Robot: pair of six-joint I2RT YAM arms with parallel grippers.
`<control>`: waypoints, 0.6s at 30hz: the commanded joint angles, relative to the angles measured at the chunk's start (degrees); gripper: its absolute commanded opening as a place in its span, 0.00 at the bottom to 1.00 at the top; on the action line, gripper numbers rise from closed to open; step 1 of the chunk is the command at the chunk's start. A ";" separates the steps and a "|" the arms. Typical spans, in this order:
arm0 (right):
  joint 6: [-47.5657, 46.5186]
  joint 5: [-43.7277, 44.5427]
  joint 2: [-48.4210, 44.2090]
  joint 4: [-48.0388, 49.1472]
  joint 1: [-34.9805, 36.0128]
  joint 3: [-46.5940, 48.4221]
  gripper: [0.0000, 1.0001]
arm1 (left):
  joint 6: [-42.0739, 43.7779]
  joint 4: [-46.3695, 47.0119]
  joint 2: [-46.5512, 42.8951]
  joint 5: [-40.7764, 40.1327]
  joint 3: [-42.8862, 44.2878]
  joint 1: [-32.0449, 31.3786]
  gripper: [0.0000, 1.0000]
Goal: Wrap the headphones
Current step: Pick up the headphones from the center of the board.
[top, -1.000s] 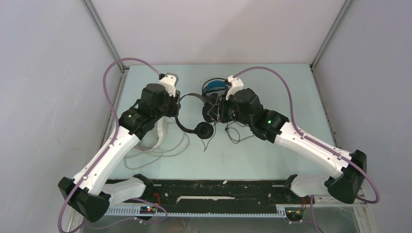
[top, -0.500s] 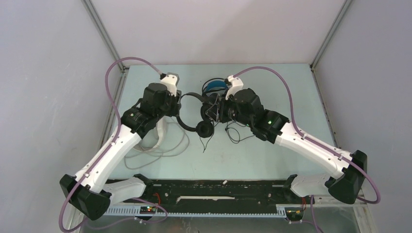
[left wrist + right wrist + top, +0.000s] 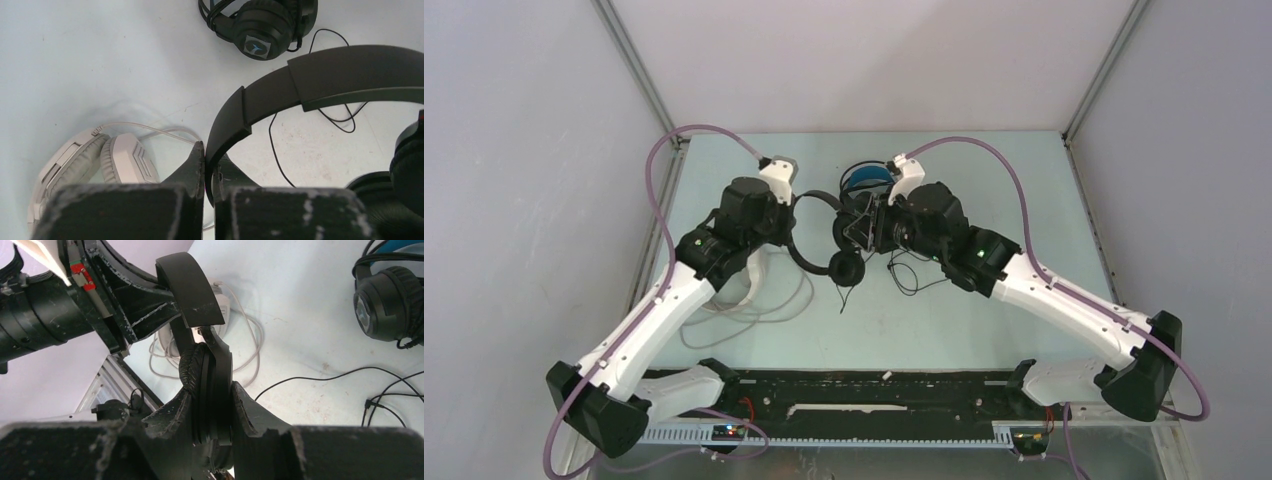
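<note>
Wrapping seems barely begun: left gripper (image 3: 205,159) pinches the black pair's (image 3: 844,268) band (image 3: 320,75), right gripper (image 3: 212,399) clamps its earcup (image 3: 211,375), cord (image 3: 845,298) dangling.

The pale table (image 3: 984,320) carries a white headset (image 3: 115,160), a blue-banded headset (image 3: 864,178) and loose black cord (image 3: 909,275).

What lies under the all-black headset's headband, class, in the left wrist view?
A thin black cable loops over the pale table there. The headband covers parts of it, so its full run cannot be seen.
</note>
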 commanded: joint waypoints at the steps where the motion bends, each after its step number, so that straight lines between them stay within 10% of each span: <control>1: -1.54 -2.16 -2.68 3.41 0.32 0.02 0.19 | -1.97 2.56 -3.24 0.13 -0.97 0.09 0.00; 8: -23.25 1.02 -3.47 6.81 1.75 -4.85 0.38 | -3.39 -6.83 -2.54 -1.90 5.27 0.02 0.00; 18: -52.60 9.46 -5.41 19.05 8.10 -14.37 0.28 | -8.51 -13.70 -0.59 6.52 9.93 -0.08 0.00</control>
